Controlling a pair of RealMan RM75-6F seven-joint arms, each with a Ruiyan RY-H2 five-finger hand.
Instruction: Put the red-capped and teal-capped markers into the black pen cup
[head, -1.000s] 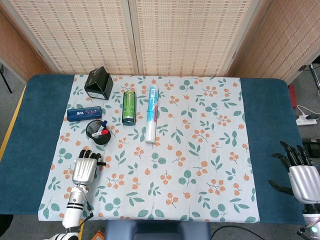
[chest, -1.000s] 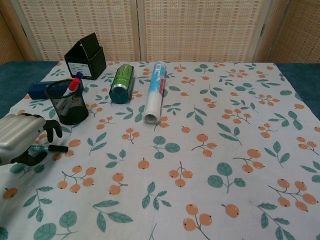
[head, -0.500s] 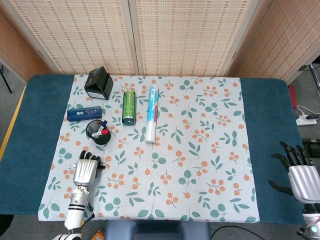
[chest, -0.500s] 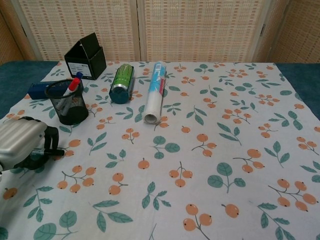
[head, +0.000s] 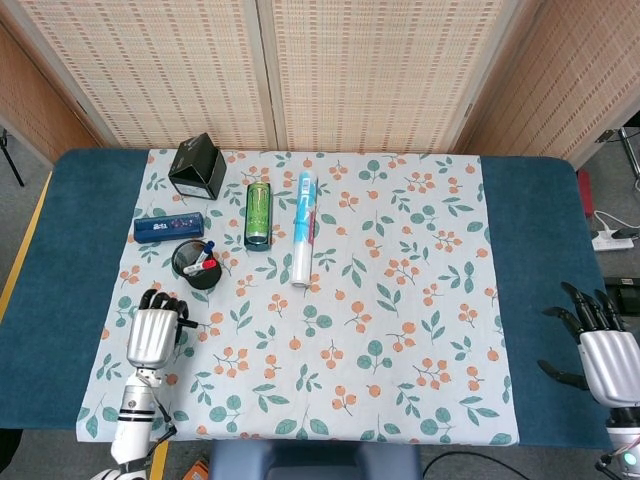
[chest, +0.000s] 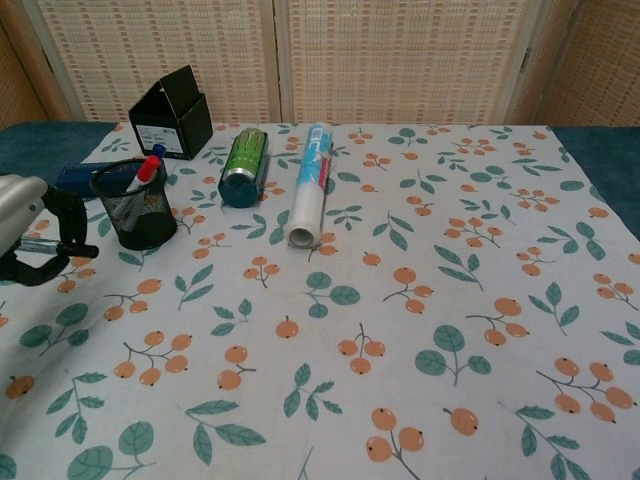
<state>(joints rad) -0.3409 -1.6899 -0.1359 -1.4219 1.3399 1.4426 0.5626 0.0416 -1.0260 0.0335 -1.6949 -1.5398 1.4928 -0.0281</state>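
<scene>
Carrying the teal-capped marker (chest: 45, 246) toward the black pen cup (chest: 134, 205).
Red-capped marker (chest: 143, 172) is inside; my left hand (chest: 25, 232) grasps the other, right hand (head: 603, 352) released.

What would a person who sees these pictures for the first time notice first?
Probably the left hand, raised at the table's left edge and holding a marker just beside the black pen cup, where a red-capped marker already stands. Next, the green can and the white roll, lying side by side on the berry-patterned cloth.
</scene>
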